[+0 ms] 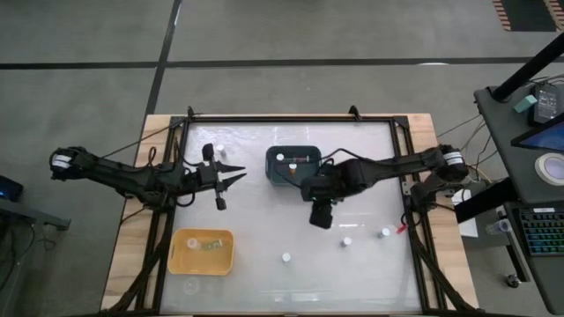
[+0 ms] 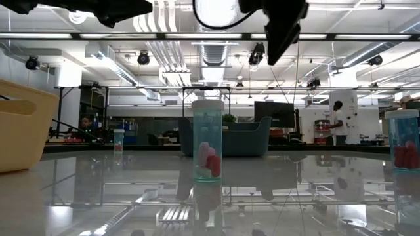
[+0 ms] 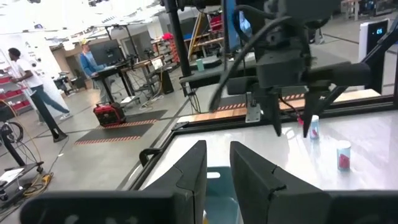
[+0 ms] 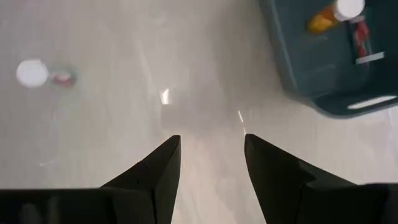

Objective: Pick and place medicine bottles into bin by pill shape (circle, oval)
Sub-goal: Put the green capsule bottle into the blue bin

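Bench: a pale, glossy bench (image 1: 291, 220) inside a dark frame, seen from straight above, with both arms reaching in from 9 and 3 o'clock.
Left gripper: the left gripper (image 1: 236, 176) hovers left of centre, pointing toward 3 o'clock; its jaws stand a narrow gap apart with nothing between them.
Right gripper: the right gripper (image 1: 321, 217) hangs just past the centre toward 5 o'clock, pointing down at bare bench; its jaws are spread apart and empty, as the right wrist view shows.
Teal bin: a dark teal bin (image 1: 276, 173) sits at centre, toward 12 o'clock, between the two grippers; it holds at least one white-capped bottle (image 1: 280, 158) and an orange-bodied one (image 4: 323, 22) beside it.
Yellow bin: a yellow bin (image 1: 181, 255) lies at 7 o'clock near the front edge, with some small pale things inside that are too small to tell.
Loose medicine bottles: one white-capped bottle (image 1: 286, 257) at 6 o'clock near the front; two more at 4 o'clock, one (image 1: 347, 240) nearer the centre and one (image 1: 385, 232) nearer the right edge; another (image 1: 221, 150) at 11 o'clock behind the left gripper.
Low view: the nearest bottle (image 2: 208, 147) stands upright, clear-walled, with pink-red pills at its bottom.
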Tool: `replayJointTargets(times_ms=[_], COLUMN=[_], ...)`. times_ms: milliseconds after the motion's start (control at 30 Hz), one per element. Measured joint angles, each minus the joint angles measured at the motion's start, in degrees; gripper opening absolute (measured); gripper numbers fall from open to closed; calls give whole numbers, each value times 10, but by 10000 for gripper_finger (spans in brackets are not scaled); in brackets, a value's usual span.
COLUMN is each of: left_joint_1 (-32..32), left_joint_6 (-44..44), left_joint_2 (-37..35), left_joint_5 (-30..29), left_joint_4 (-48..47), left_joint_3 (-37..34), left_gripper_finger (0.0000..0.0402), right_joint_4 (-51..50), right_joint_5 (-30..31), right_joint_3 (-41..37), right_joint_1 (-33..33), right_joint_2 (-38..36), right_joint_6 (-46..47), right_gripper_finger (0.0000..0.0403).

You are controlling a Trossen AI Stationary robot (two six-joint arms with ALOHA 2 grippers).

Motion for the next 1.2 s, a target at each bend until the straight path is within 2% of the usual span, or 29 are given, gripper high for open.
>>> replayJointTargets(times_ms=[133,300,567,833,1033,1200], left_joint_1=[0,0,-10,-63,-99,-115], left_joint_6=[-4,-34,-35,-62,-126,-185], left_joint_2=[1,22,97,205,276,327], left_joint_5=[0,1,11,15,15,14], left_joint_4=[3,23,46,44,25,-22], left_joint_3=[0,2,41,105,157,210], left_gripper_finger=[54,54,54,54,54,54], right_joint_4=[27,118,279,457,638,718], right_joint_5=[6,5,6,20,20,15], right_joint_3=[-44,-123,-268,-402,-513,-585], right_joint_1=[27,54,64,63,51,27], right_joint_2=[-31,-84,-186,-279,-349,-409], right_joint_6=[-1,-11,-47,-156,-258,-314], right_gripper_finger=[171,171,171,171,171,171])
